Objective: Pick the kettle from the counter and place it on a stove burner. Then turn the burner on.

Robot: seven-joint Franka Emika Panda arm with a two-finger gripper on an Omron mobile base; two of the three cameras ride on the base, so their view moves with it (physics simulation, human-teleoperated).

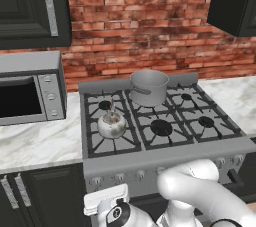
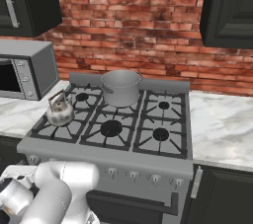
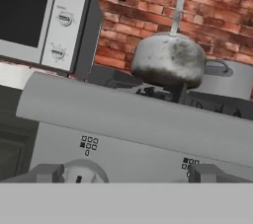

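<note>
Fingertips of the gripper (image 3: 126, 172) stand wide apart and hold nothing, low in front of the stove's grey front panel (image 3: 133, 119). Between and just beside the left tip in the hand view sits a round control knob (image 3: 83, 172), with small square markings printed above it.

Above the panel's front edge, the kettle (image 3: 168, 60) rests on the stove's front-left burner (image 1: 111, 138): a squat, rounded body of mottled silver-grey metal, with a thin handle rising straight up from its top. Behind it to the right stands a straight-sided grey pot (image 3: 227, 77) with a stub handle.

From the base cameras, the wider setting appears: the white marble counter (image 1: 40, 143) on both sides of the stove, a row of knobs (image 2: 143, 174) along the front, and dark cabinets (image 2: 230, 6) against red brick. The microwave (image 3: 44, 18) shows its three dials clearly in the hand view.
</note>
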